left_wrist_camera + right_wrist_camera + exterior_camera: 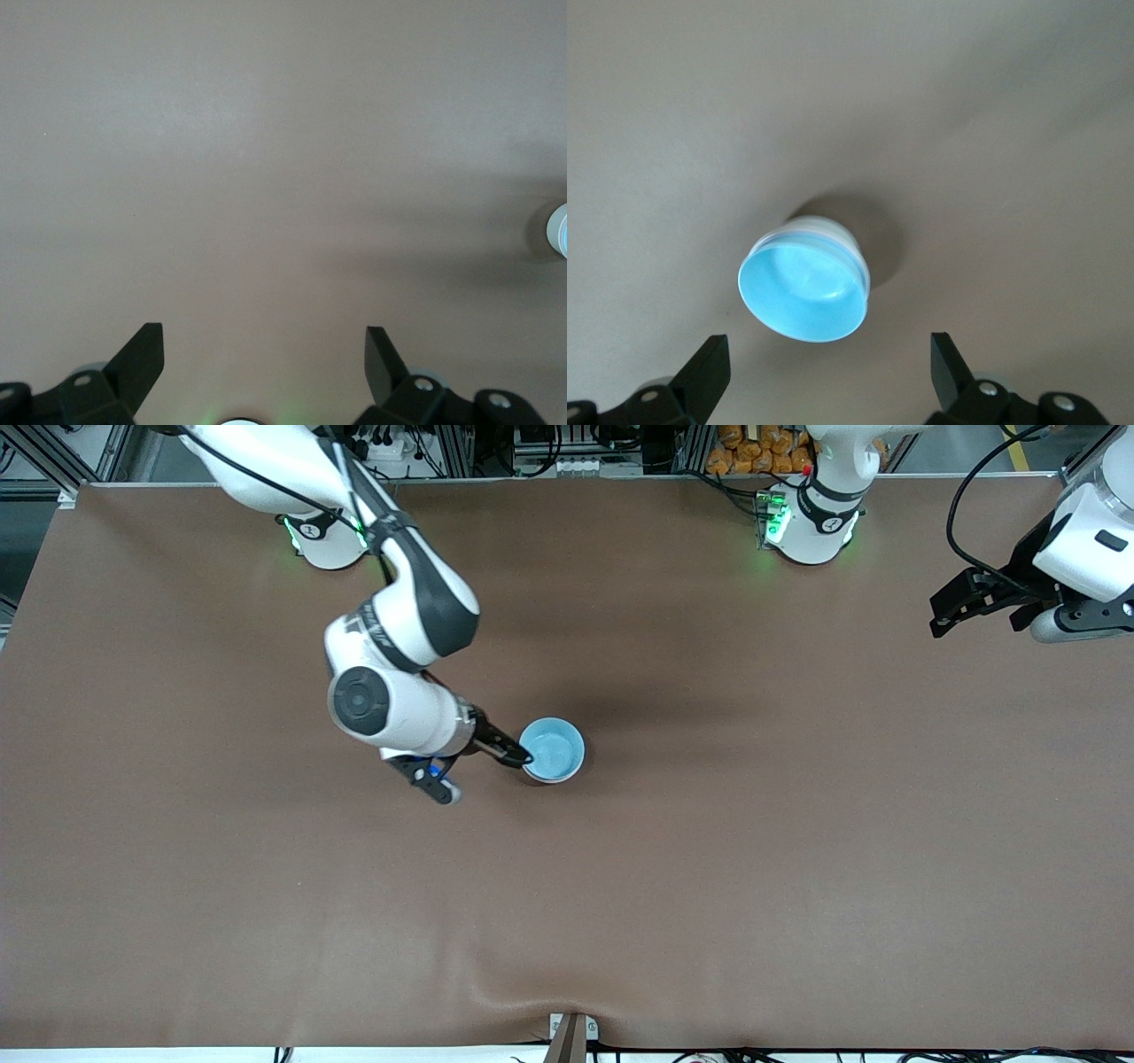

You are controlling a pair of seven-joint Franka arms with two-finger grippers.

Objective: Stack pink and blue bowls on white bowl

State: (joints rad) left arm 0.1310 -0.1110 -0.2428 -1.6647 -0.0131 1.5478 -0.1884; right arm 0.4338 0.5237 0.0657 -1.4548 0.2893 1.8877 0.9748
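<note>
A: Where do the bowls stand?

B: The blue bowl (552, 749) sits near the middle of the brown table (797, 824), on top of a stack. In the right wrist view a paler rim shows under it, so it looks nested on other bowls; I can't tell their colours.

A: And the right gripper (523, 760)?

B: Well above the blue bowl's rim, on the side toward the right arm's end, with fingers (709, 367) spread and nothing between them.

A: What could go wrong?

B: I'd judge a fingertip could catch the rim if it came back down, tipping or dragging the stack. The bowl also seems to sit slightly tilted, so a nudge might unseat it.

A: The left gripper (961, 605)?

B: It waits over the table's edge at the left arm's end, fingers (142, 359) spread, empty.
</note>
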